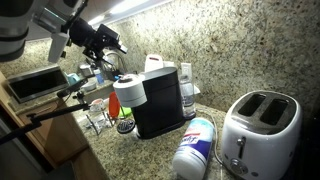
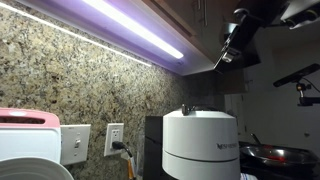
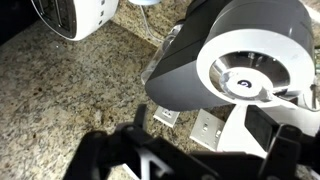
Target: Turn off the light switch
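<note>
Though partly hidden, the white light switch [image 2: 76,143] sits beside an outlet [image 2: 114,138].

White, rounded arm [image 1: 12,35] with a black wrist assembly and angular black jaws.

Nothing here can be read with certainty. In an exterior view, the white cylindrical appliance [image 2: 200,145] carries one short line of small dark print low on its right side, too small to make out. In an exterior view, the wipes canister [image 1: 196,145] lying just left of the white toaster [image 1: 260,130] has a blue and red label, its lettering blurred beyond reading.
</note>
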Robot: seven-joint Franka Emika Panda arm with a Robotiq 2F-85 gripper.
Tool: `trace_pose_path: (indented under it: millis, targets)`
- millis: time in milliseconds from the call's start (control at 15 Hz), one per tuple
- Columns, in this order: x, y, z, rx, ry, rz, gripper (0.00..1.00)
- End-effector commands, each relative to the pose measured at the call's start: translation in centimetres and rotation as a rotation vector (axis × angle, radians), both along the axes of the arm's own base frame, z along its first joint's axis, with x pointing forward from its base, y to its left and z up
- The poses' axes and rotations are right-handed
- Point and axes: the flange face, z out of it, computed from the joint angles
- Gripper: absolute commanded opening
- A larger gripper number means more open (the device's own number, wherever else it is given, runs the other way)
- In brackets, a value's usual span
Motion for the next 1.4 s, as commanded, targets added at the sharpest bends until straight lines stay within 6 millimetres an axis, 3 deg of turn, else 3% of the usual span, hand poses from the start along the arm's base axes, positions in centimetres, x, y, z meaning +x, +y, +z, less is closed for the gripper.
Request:
trace_pose_path:
  millis: [0,600,1200,1333]
  targets:
    - [2.2,1.7,-0.3,-0.034,-0.049,-0.004,1.00]
    - [4.6,9.1,-2.7,-0.099,-0.016,0.033,1.00]
    - [6.3,14.1,-3.0,-0.055,-0.076,-0.025,1.00]
    - [6.7,15.2,-4.2,0.005,0.031,-0.060,1.00]
